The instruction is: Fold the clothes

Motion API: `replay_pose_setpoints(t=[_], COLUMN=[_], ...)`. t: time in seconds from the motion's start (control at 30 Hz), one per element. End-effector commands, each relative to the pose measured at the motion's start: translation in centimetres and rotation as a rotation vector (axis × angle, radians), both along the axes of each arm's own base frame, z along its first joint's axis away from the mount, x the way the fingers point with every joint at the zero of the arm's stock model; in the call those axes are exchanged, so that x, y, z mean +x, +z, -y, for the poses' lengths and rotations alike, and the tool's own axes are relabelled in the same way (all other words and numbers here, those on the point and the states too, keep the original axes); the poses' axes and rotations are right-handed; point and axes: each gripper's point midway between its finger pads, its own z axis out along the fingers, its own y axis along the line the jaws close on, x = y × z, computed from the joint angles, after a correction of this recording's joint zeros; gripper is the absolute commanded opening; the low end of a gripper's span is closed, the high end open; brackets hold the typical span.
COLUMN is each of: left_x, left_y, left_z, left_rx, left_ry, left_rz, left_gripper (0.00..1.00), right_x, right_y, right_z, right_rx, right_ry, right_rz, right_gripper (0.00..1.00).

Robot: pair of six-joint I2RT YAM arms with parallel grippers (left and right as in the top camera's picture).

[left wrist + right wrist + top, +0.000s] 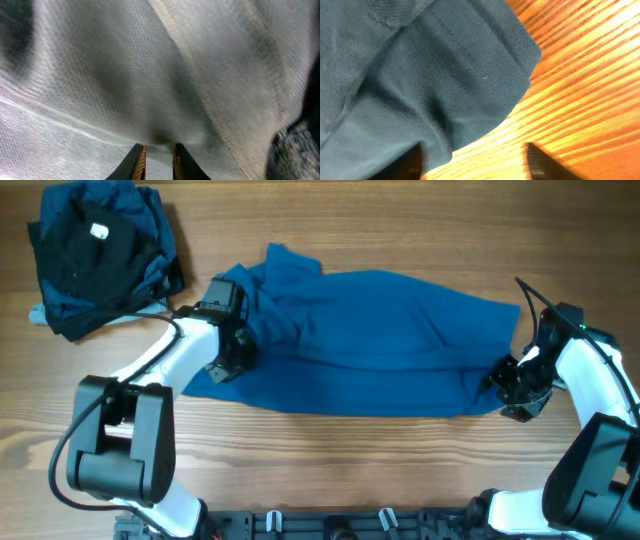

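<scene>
A blue garment lies spread across the middle of the wooden table, bunched at its left end. My left gripper sits at that left end. In the left wrist view its fingers are close together with the fabric beneath them. My right gripper is at the garment's lower right corner. In the right wrist view its fingers are wide apart over bare wood. The garment's edge lies by the left finger and is not gripped.
A heap of dark blue and black clothes lies at the table's back left corner, close to the left arm. Bare wooden table runs along the front, below the garment.
</scene>
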Motion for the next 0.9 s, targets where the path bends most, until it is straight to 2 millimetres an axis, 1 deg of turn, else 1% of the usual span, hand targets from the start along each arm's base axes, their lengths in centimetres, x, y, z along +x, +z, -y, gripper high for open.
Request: replay_pose_setpoints(t=[0.0,0.03,0.07,0.1,0.13,0.17,0.23,0.3,0.33,0.37,0.4,0.47,0.57,0.6,0.63,0.7,0.77,0.83,0.87], left_x=[0.4,0.5,0.4,0.4,0.3,0.3,0.3,0.3,0.2,0.2,0.3,0.0,-0.1,0.0,0.0,-0.4,-1.0,-1.5,-1.6], left_y=[-0.4,-0.4,-0.4,-0.4,-0.4,-0.4,-0.4,-0.4,-0.4,-0.4,-0.1,0.8,3.6,4.7,5.4,5.6,4.9,3.7,3.3], left_z=[-3.3,-4.8,-6.0,-6.6,-7.2,-7.5,-7.6,-7.6,-7.5,-7.2,-6.4,-6.0,-5.9,-5.5,-4.8,-3.0,-0.8,1.5,2.1], left_rx=[0.028,0.027,0.026,0.023,0.016,0.003,-0.012,-0.013,-0.016,-0.032,-0.074,-0.097,-0.094,-0.105,-0.131,-0.181,-0.194,-0.221,-0.224], left_ry=[0.104,0.152,0.189,0.207,0.229,0.241,0.234,0.234,0.233,0.216,0.173,0.167,0.132,0.101,0.065,0.022,-0.053,-0.114,-0.130], left_rz=[-0.007,-0.008,-0.011,-0.013,-0.017,-0.020,-0.019,-0.019,-0.022,-0.023,-0.018,-0.014,0.047,0.080,0.098,0.084,0.051,0.010,-0.002], left_gripper=[0.18,0.17,0.17,0.17,0.17,0.17,0.16,0.16,0.13,0.08,0.05,0.04,0.04,0.05,0.06,0.06,0.08,0.08,0.08], right_x=[0.6,0.6,0.6,0.6,0.6,0.5,0.5,0.4,0.4,0.5,0.8,1.3,1.4,1.5,1.8,2.0,1.7,1.6,1.7], right_y=[0.3,0.3,0.3,0.2,0.0,-0.3,-1.3,-1.7,-1.8,-1.8,-1.8,-1.9,-2.7,-3.0,-3.2,-3.5,-4.0,-4.1,-4.1], right_z=[0.8,0.7,0.6,0.6,0.6,0.6,0.4,0.2,0.1,0.1,0.2,0.4,0.4,0.2,-0.2,-0.8,-0.9,-0.9,-0.9], right_rx=[-0.038,-0.031,-0.027,-0.028,-0.028,-0.029,-0.026,-0.019,-0.011,-0.013,-0.017,-0.023,-0.014,0.000,0.029,0.066,0.072,0.073,0.073], right_ry=[-0.006,-0.001,0.000,0.001,-0.001,-0.001,-0.009,-0.027,-0.026,-0.024,-0.025,-0.025,-0.025,-0.024,-0.009,-0.007,-0.008,-0.010,-0.010], right_rz=[0.031,0.033,0.035,0.035,0.037,0.039,0.054,0.054,0.052,0.054,0.067,0.088,0.073,0.072,0.083,0.083,0.064,0.057,0.058], right_gripper=[0.26,0.17,0.14,0.12,0.07,0.04,0.04,0.04,0.05,0.04,0.04,0.05,0.04,0.04,0.04,0.04,0.04,0.04,0.04])
